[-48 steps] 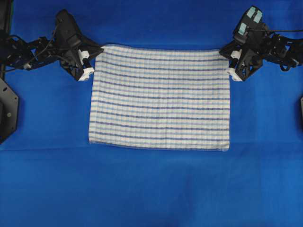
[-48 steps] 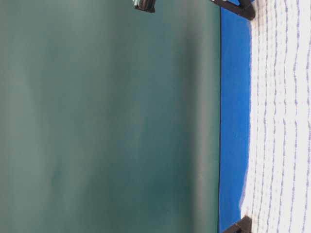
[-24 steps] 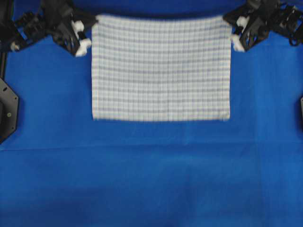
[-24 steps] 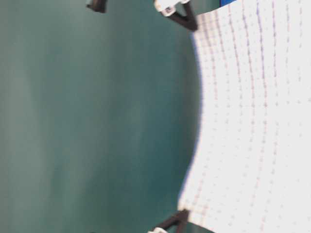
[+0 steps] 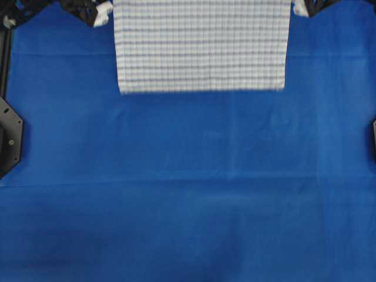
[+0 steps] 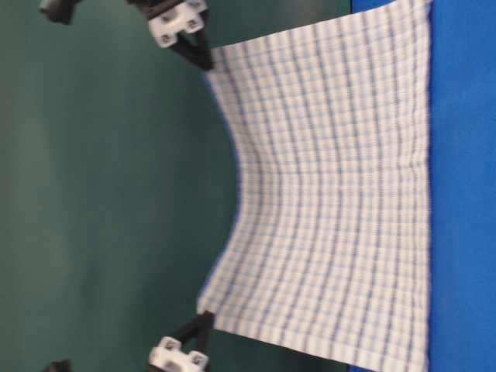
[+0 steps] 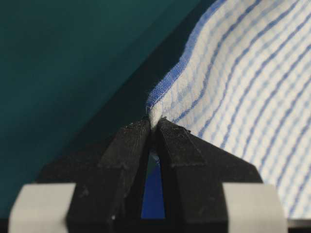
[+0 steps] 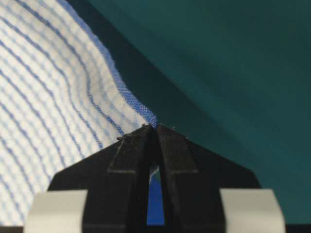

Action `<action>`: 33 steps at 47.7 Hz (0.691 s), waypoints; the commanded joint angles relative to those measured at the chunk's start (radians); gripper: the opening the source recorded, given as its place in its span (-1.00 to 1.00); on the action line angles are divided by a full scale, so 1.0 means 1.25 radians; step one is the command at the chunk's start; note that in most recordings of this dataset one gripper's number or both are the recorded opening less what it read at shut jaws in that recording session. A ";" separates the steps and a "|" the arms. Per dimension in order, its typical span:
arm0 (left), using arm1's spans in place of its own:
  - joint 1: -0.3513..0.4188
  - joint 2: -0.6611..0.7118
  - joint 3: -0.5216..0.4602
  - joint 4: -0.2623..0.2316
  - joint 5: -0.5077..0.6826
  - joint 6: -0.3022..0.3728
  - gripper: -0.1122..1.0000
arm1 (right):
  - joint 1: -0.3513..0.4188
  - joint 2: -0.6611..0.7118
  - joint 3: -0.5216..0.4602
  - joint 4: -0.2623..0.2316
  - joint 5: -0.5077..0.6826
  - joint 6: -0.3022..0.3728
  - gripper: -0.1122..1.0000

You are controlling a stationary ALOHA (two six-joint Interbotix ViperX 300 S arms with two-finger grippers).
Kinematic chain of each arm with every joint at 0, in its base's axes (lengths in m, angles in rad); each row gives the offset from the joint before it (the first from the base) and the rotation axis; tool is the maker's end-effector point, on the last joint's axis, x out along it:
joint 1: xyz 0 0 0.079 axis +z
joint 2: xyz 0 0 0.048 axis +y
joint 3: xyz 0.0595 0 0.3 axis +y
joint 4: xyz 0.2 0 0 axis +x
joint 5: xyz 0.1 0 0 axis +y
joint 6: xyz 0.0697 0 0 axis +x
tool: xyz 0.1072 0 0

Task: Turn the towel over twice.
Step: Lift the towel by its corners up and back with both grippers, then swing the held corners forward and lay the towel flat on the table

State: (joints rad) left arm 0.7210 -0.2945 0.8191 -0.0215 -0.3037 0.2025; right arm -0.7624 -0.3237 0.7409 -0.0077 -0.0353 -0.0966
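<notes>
The towel (image 5: 200,47), white with thin blue stripes, hangs as a sheet from its two far corners. Its near hem lies across the blue table cloth at the far side. My left gripper (image 5: 104,8) is shut on the towel's far-left corner. In the left wrist view that corner is pinched at the tips of the left gripper (image 7: 154,121), and the towel (image 7: 243,73) falls away to the right. My right gripper (image 5: 298,6) is shut on the far-right corner. The right wrist view shows the right gripper (image 8: 156,127) pinching the towel (image 8: 48,97). From table level the towel (image 6: 333,194) sags between the raised corners.
The blue table cloth (image 5: 188,194) covers the whole table. Black fixtures sit at the left edge (image 5: 9,138) and the right edge (image 5: 373,141). A dark green backdrop (image 6: 93,194) stands behind the table.
Both grippers have risen and pulled toward the far side with the corners held. The towel went from lying flat to hanging, and its near hem slid away across the table.
</notes>
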 commanded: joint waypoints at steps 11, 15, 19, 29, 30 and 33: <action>-0.002 -0.085 -0.038 0.000 0.029 0.015 -0.73 | -0.005 -0.075 -0.038 -0.009 0.021 -0.004 -0.70; -0.012 -0.104 -0.031 0.000 0.031 0.015 -0.73 | -0.004 -0.094 -0.034 -0.009 0.027 -0.004 -0.70; -0.033 -0.123 -0.017 0.000 0.031 0.016 -0.73 | 0.004 -0.119 -0.026 -0.009 0.040 -0.002 -0.70; -0.110 -0.190 0.039 -0.001 0.031 0.007 -0.73 | 0.055 -0.204 0.020 -0.007 0.097 0.006 -0.70; -0.119 -0.200 0.045 0.000 0.031 0.005 -0.73 | 0.063 -0.212 0.025 -0.007 0.104 0.007 -0.70; -0.151 -0.227 0.067 0.000 0.037 -0.005 -0.73 | 0.090 -0.242 0.039 -0.005 0.135 0.010 -0.70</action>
State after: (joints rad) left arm 0.5737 -0.5308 0.8928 -0.0199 -0.2592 0.2056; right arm -0.6857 -0.5768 0.7854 -0.0153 0.1028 -0.0890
